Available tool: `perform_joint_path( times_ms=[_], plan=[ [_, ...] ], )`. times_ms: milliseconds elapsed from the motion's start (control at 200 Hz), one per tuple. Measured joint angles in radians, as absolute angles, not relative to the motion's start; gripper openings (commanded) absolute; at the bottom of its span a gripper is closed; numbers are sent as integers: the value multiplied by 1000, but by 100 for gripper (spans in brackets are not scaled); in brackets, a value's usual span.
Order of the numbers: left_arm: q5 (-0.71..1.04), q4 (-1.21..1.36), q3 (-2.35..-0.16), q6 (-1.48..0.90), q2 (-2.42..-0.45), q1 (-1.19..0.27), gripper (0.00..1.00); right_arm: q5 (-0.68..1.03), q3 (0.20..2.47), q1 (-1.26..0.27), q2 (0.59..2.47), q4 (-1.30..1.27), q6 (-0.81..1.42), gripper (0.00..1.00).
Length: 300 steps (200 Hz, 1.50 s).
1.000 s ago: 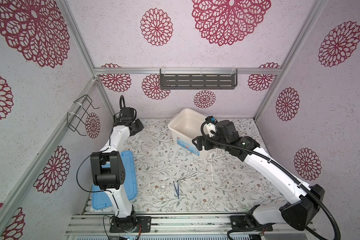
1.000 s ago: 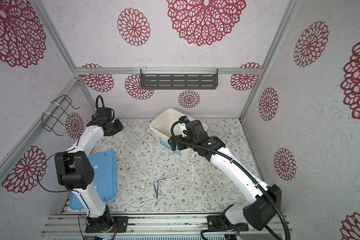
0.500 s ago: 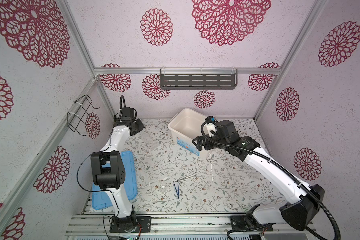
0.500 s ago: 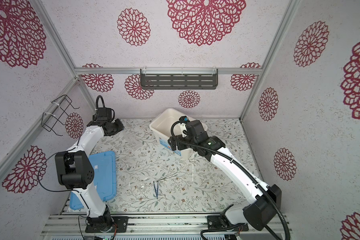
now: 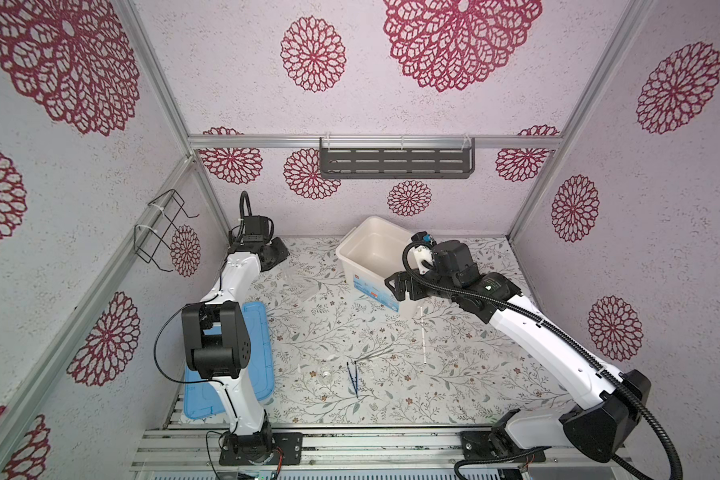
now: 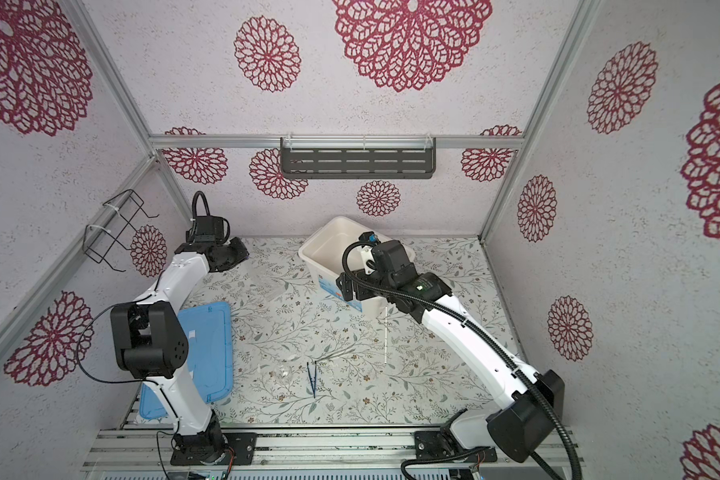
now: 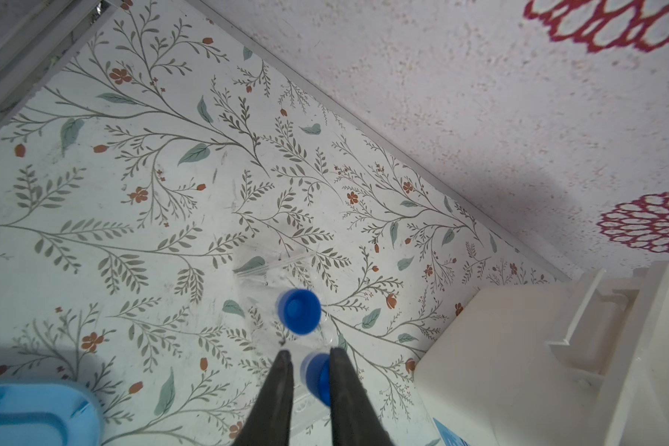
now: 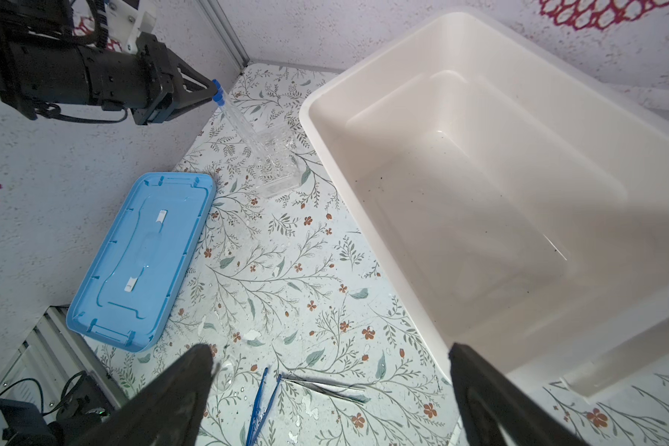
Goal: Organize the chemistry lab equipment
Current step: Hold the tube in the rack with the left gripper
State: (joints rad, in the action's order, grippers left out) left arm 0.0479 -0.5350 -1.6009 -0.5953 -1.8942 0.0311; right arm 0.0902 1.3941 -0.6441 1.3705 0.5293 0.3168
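We judge the task barely begun: the far white tub (image 5: 374, 249) is empty, and the dark blue tweezers (image 5: 353, 379), silvery tool (image 5: 376, 353) and thin white rod (image 5: 424, 337) lie on the near table (image 5: 454, 395). The left claw (image 7: 310, 352) is clamped on one blue-capped tube (image 7: 317, 381) in the clear rack (image 8: 279, 174) at far left. The right claw (image 8: 331, 347) stands wide apart, empty, by the tub.

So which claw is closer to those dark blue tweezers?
Right. The right claw hangs open by the white tub, with the tweezers lying a little nearer the front. The left claw is in the back-left corner, at the blue-capped tubes.
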Motion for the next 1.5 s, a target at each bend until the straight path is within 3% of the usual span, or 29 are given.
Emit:
perform_joint_path(
  times_ms=[590, 931, 1501],
  plan=[
    [47, -484, -1573, -598, -1892, 25, 20, 83, 1376, -644, 1357, 529, 317, 99],
    [44, -493, -1572, -596, -1885, 25, 26, 83, 1376, -644, 1353, 529, 317, 99],
    [44, -549, -1582, -597, -1871, 25, 28, 83, 1376, -644, 1352, 529, 317, 99]
  ],
)
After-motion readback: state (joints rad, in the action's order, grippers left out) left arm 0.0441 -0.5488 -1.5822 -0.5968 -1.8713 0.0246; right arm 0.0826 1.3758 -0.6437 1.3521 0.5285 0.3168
